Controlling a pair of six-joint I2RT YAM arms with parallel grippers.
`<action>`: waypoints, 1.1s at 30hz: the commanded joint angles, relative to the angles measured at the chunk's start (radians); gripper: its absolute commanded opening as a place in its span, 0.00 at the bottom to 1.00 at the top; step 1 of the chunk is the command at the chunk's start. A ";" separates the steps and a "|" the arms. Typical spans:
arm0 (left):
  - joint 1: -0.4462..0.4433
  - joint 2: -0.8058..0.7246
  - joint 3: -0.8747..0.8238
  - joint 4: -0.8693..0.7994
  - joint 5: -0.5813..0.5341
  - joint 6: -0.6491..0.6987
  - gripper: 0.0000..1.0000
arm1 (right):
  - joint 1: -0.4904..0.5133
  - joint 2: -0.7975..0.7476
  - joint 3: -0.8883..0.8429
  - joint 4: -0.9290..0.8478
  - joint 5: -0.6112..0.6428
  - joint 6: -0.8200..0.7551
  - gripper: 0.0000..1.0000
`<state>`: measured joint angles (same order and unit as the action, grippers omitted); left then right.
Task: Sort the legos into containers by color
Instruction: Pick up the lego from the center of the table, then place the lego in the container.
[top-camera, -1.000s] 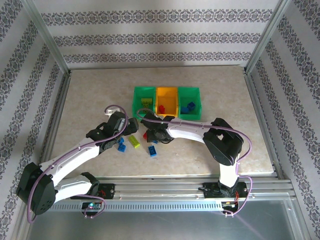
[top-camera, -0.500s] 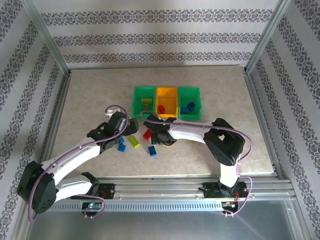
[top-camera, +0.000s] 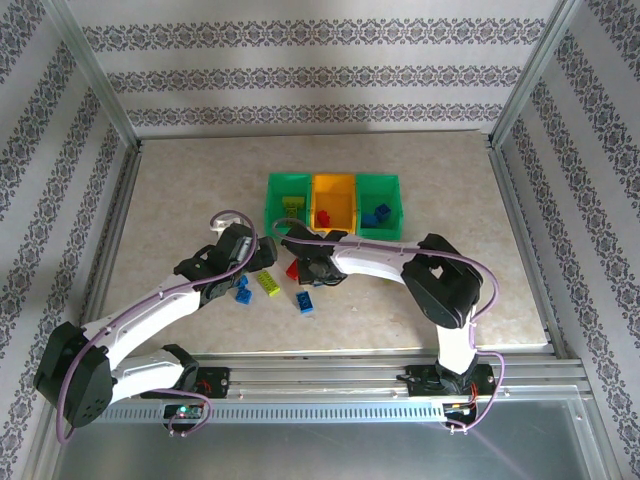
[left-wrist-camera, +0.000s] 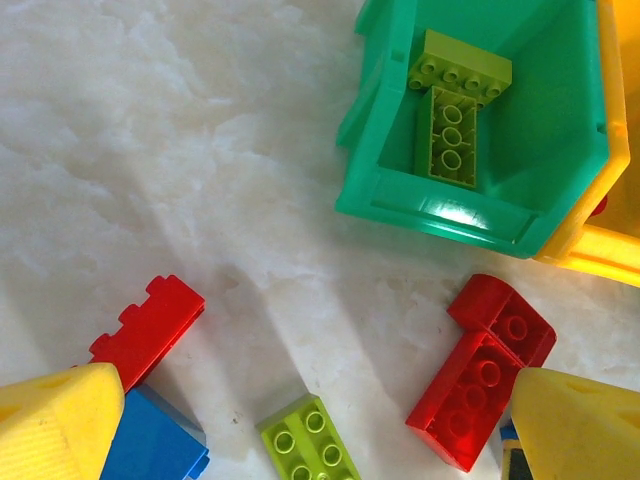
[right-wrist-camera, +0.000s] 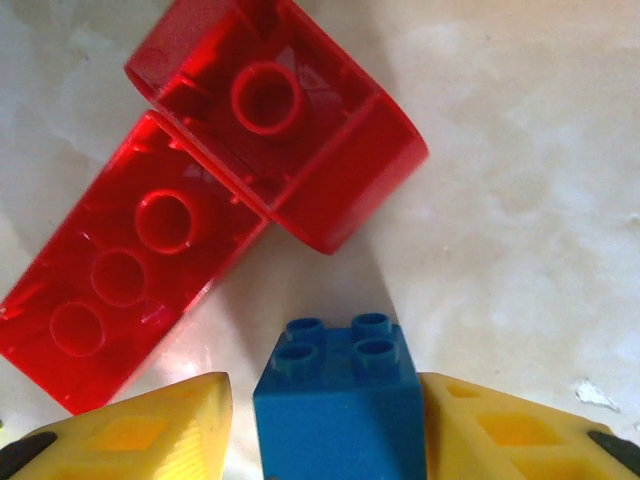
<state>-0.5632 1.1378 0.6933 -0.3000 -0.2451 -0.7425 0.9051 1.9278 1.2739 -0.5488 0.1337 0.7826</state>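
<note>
**Inspector:** What has changed in the last second?

**Assessor:** Little in position. From above, both arms stand much where they stood, and the loose bricks (top-camera: 267, 282) lie where they lay. The change is at the right end effector (right-wrist-camera: 325, 425): its fingers have been drawing in about a blue brick (right-wrist-camera: 335, 400).

**Inspector:** Is the brick gripped?

**Assessor:** I cannot tell. It sits on the bench (right-wrist-camera: 520, 200) between the two fingers. One finger is at its side, and a sliver of gap shows at the other. The setting is narrow, but a clamp is not confirmed.

**Inspector:** What does that mean for the task?

**Assessor:** In my judgement a pick is under way, with lift and carry not yet done. The right green bin (top-camera: 378, 180) already holds blue, so it is the likely destination.

**Inspector:** And the other arm?

**Assessor:** The left end effector (left-wrist-camera: 320, 425) is wide and holds nothing. It hangs over the bench near the left green bin (left-wrist-camera: 440, 215).

**Inspector:** What does each view add?

**Assessor:** The right wrist view gives the fit of fingers to brick, and two red bricks (right-wrist-camera: 250, 130) touching each other just beyond it. The overhead view is too distant for that. The left wrist view gives yellow-green bricks (left-wrist-camera: 455, 110) inside the left green bin. The overhead view gives the whole row, with the orange bin (top-camera: 334, 180) between the green ones and red in it.
</note>
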 joint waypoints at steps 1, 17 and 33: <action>0.017 -0.007 -0.011 -0.013 -0.026 -0.006 1.00 | -0.013 0.037 0.031 -0.029 0.021 -0.024 0.49; 0.031 0.009 0.015 -0.034 -0.071 0.000 1.00 | -0.035 0.010 -0.009 -0.019 0.061 -0.023 0.25; 0.041 0.014 0.028 0.016 -0.088 0.029 1.00 | -0.103 -0.151 -0.064 -0.011 0.216 -0.049 0.17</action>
<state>-0.5346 1.1519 0.6926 -0.3000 -0.2962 -0.7338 0.8223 1.8286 1.2232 -0.5488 0.2787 0.7517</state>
